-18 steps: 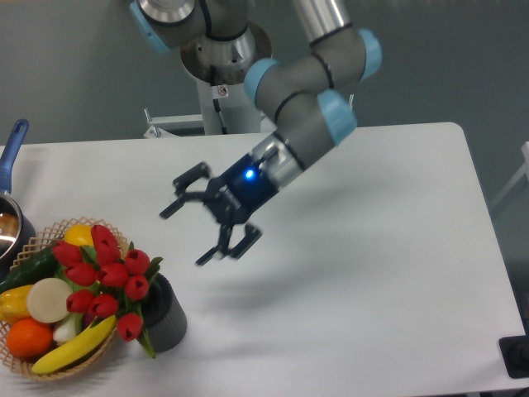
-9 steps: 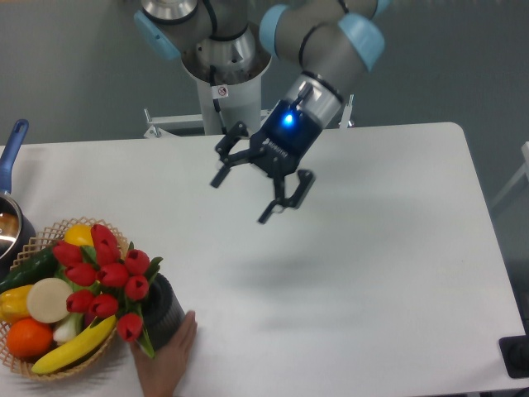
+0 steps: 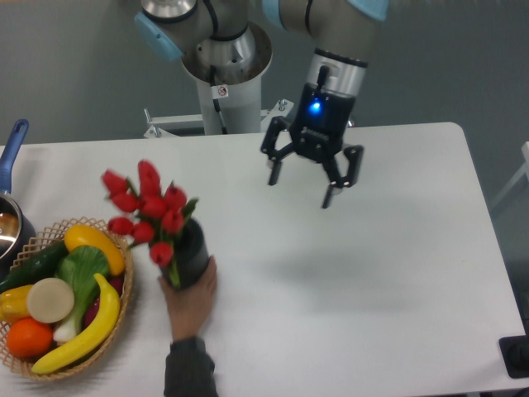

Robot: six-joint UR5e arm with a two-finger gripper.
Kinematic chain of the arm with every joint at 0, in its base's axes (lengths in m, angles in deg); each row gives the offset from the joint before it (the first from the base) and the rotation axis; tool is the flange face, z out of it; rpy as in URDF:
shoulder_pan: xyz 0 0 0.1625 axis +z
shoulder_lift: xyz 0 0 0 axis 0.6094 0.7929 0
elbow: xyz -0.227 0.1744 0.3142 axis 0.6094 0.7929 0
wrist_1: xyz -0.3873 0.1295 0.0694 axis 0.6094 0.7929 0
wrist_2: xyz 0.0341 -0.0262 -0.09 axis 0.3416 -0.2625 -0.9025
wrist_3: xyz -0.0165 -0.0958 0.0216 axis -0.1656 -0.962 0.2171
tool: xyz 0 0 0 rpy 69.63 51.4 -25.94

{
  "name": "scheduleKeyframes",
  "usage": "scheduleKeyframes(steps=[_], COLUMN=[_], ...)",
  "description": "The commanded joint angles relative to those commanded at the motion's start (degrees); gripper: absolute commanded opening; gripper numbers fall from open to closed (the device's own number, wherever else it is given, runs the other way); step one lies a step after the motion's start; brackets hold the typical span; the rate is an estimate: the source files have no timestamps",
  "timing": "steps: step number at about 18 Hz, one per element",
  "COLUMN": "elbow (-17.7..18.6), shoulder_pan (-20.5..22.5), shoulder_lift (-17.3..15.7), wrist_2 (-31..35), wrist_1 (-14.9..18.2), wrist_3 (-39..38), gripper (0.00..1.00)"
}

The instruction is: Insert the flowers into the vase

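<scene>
The flowers (image 3: 145, 205), red tulips with green leaves, stand in the vase (image 3: 193, 256), a dark grey cylinder held above the white table. A person's hand (image 3: 193, 299) grips the vase from the front and holds it tilted, right of the basket. My gripper (image 3: 302, 188) hangs open above the table's far middle, well to the right of the vase, with nothing between its fingers.
A woven fruit basket (image 3: 33, 362) with bananas, an orange and green vegetables sits at the front left. A blue-handled metal pot (image 3: 10, 207) stands at the left edge. The arm's base column (image 3: 219, 91) rises behind the table. A dark object (image 3: 516, 356) is at the front right corner.
My gripper has risen and swung right, away from the vase, staying open. A hand came in from the front edge and moved the vase with the flowers up and to the right.
</scene>
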Motion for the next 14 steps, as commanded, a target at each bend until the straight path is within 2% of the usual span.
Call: scheduleKeyframes(steps=[3, 5, 7, 11, 14], elbow=[-5.5, -9.1, -11.8, -13.4, -12.8], shoulder_pan=[-0.1, -0.2, -0.4, -0.3, 0.1], shoulder_lift=[0.8, 2.9, 3.6, 4.2, 4.2], wrist_2=[5.7, 9.4, 12.6, 16.3, 18.2], wrist_1=[8.6, 13.9, 18.8, 24.4, 24.5], wrist_3=[1.3, 3.4, 5.3, 11.8, 12.9], gripper=[1.0, 1.0, 1.0, 1.0, 1.0])
